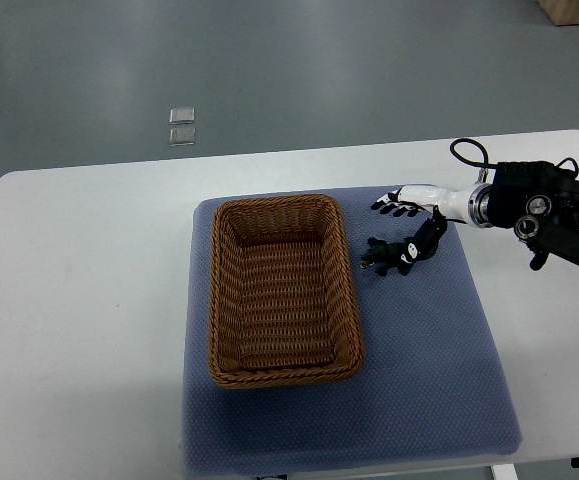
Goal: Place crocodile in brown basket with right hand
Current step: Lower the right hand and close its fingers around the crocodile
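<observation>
Top view, steep look down: white rounded worktop (89, 300) over grey floor, w/ blue-grey textured mat (429, 380) spread across its middle and right part, near edge of mat about level w/ worktop's near edge. On mat's left half, brown woven rectangular basket (217, 300), upright, long side running near-to-far. Just right of basket's far-right corner, on bare mat, small dark crocodile toy (394, 253): outside basket, close to rim, narrow strip of mat visible btw the two. Too small & dark to sort head from tail; one end slanting up and right toward the wrist. Right hand (409, 203), white w/ black fingertips, on black arm (544, 205) coming in from pic's right edge, black cable (464, 150) looped above wrist. Hand just on far side of crocodile toy, over mat's far edge, fingers (387, 208) stretched out & pointing left toward basket, not curled, no grip on anything visible. Contact btw thumb/palm side and toy's upper end: cannot tell, dark on dark. Off worktop, on floor beyond far edge, pair of small clear squares (181, 134), one behind the other; at pic's top-right corner, bit of tan box (577, 10).
</observation>
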You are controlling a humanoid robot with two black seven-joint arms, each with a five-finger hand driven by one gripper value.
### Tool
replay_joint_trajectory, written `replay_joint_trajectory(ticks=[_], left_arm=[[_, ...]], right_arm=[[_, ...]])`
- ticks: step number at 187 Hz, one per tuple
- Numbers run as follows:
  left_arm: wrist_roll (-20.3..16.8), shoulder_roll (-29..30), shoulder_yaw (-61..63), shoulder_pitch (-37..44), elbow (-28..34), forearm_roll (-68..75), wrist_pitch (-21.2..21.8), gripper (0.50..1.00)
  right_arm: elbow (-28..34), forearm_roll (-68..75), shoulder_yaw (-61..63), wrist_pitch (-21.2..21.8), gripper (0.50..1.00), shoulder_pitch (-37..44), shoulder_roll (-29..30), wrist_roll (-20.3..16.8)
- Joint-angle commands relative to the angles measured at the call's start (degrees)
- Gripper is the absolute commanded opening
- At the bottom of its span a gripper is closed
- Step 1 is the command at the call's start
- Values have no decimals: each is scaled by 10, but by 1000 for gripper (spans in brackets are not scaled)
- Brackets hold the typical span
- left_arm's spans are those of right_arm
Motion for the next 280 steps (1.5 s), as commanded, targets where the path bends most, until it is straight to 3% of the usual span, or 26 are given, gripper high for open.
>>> replay_joint_trajectory(ticks=[1,71,128,214,222,256,280], left_arm=[[0,0,0,0,-1,0,1,1000],[0,0,0,1,-1,0,1,1000],[0,0,0,2,-1,0,1,1000],[0,0,0,3,-2,0,2,1000],[0,0,0,4,-2,0,2,1000],[0,0,0,3,-2,0,3,1000],[0,0,0,3,-2,0,3,1000]], right_arm=[[-2,-1,5,-19,915,-12,8,3],[-11,-7,8,-56,901,-34,34,15],[-18,-11,7,-65,801,-39,35,22],[-32,-20,3,-71,795,-52,40,35],[-33,-23,3,-71,778,-52,40,37],[-37,-35,-4,-71,584,-53,40,39],[-40,-41,-4,-71,513,-55,40,39]])
